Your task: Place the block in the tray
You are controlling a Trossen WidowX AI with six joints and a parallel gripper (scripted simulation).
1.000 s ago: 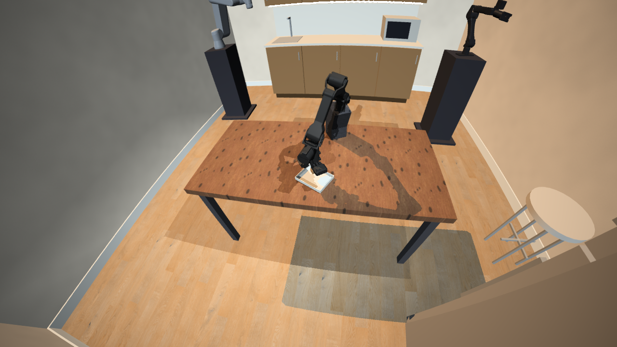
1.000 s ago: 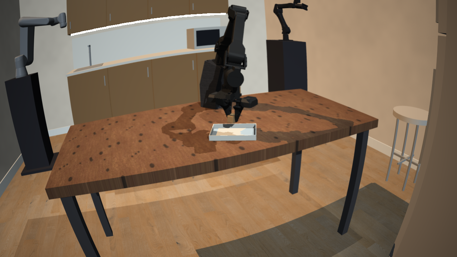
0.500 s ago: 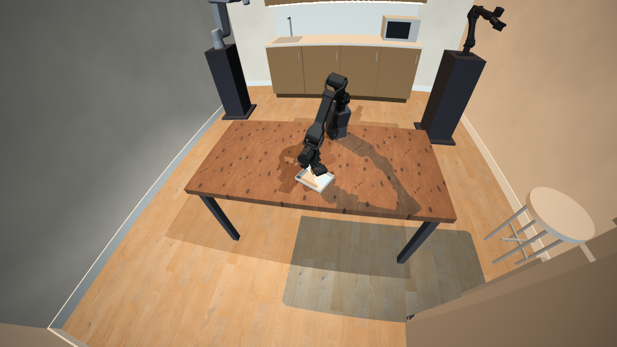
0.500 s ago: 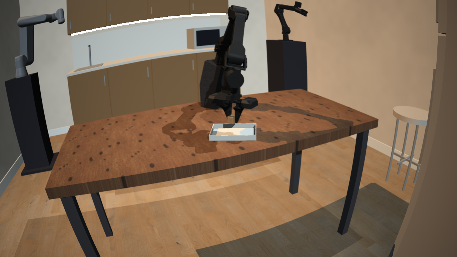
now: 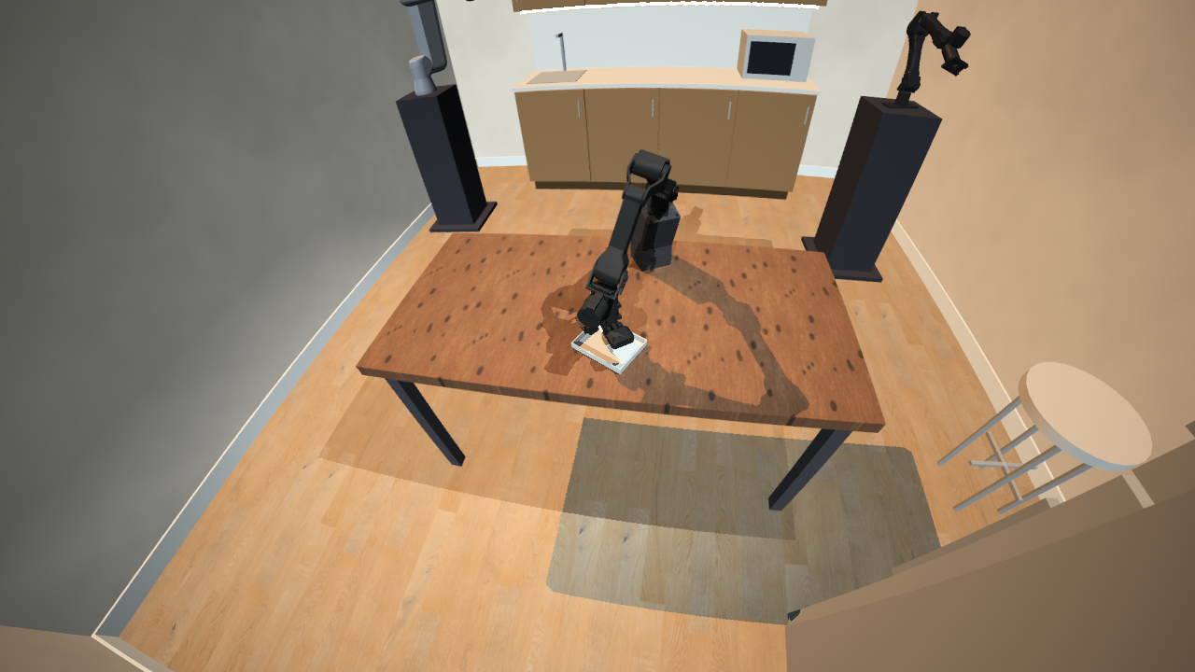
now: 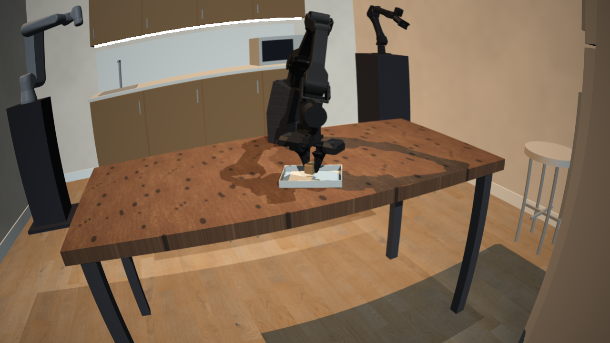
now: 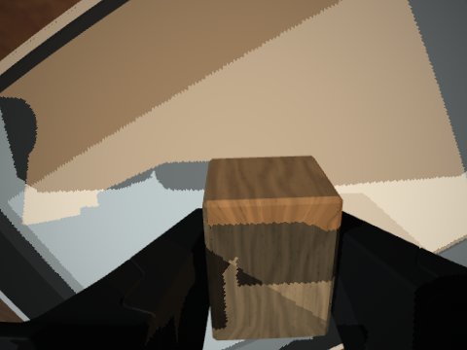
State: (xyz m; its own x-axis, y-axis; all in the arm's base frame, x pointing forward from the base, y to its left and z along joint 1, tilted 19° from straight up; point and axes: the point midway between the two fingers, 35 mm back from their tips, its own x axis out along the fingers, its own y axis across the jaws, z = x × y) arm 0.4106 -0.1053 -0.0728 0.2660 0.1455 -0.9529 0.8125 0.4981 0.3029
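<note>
- Top view: arm (image 5: pixel 620 242) reaches from the far edge of the table (image 5: pixel 468 334) toward the near edge, wrist bent down over the white tray (image 5: pixel 628 357). Tray set near the middle of the table's width, closer to the near edge, turned at an angle to it. Gripper (image 5: pixel 608 332) covers the tray's far corner; block hidden under the wrist here. Pale tray floor visible toward the tray's left and near corners.
- Exterior view: gripper (image 6: pixel 312 167) points straight down, tips below the rim of the tray. Block (image 6: pixel 309 167) pinched between the fingers, inside the tray walls, close to the tray's far wall and near the middle of that wall's length. Contact between the block's underside and the tray floor cannot be told from this angle; judged very low, at or just above the floor. Block faces appear square to the floor, not tilted.
- Wrist view: block (image 7: pixel 272 247) centred between the two dark fingers, one finger against each side face, fingers closed on it and not pressed together. Block roughly cubic, no clear long axis; top face level with the camera's line. Tray floor (image 7: pixel 311 104) fills the frame beyond the block, rim (image 7: pixel 72 39) crossing the upper left corner.
- Governing relation, as a judgement: floor lies directly beneath the held block, walls well apart from it on the visible sides. Remaining move likely a short straight descent if any gap remains, then spreading of the fingers and a vertical lift clear of the rim.
</note>
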